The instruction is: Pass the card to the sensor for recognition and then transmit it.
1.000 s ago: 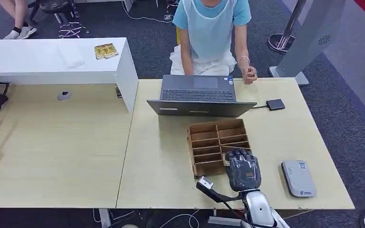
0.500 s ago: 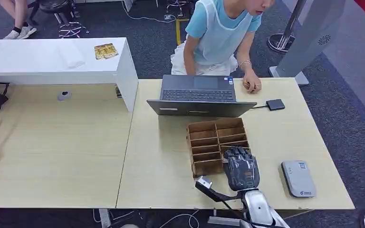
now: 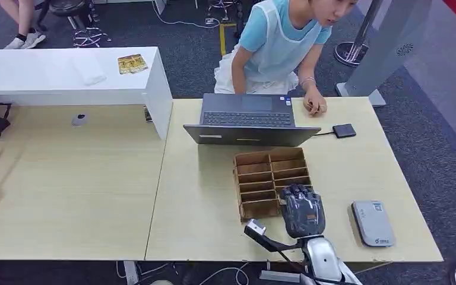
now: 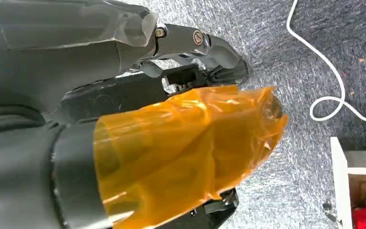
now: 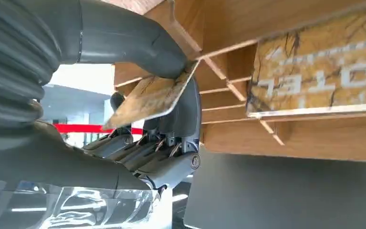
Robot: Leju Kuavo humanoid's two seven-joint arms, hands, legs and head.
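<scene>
The right hand (image 3: 303, 211) sits at the near right corner of the wooden rack (image 3: 271, 182) on the table (image 3: 208, 202), palm down, fingers reaching into the rack's nearest slot. From the right wrist view the thumb (image 5: 124, 36) and fingers (image 5: 171, 121) pinch a card (image 5: 150, 98) with a marbled tan face — it is tilted, one end against the thumb tip, right at the rack's edge. A second card (image 5: 319, 78) of the same pattern stands in a neighbouring slot of the rack (image 5: 248, 19).

The grey sensor (image 3: 373, 222) lies flat on the table to the right of the hand, near but apart from it. Beyond the rack stands an open laptop (image 3: 248, 119), with a small black box (image 3: 344, 130) on a cable beside it. A person (image 3: 279, 41) in a light blue top leans over the far edge, one hand (image 3: 314, 105) resting on the table.

The left hand (image 4: 138, 124) hangs over grey carpet (image 4: 314, 47), an orange film wrapped over it; whether its fingers are closed or apart I cannot tell. A white cable (image 4: 333, 90) loops on the carpet.
</scene>
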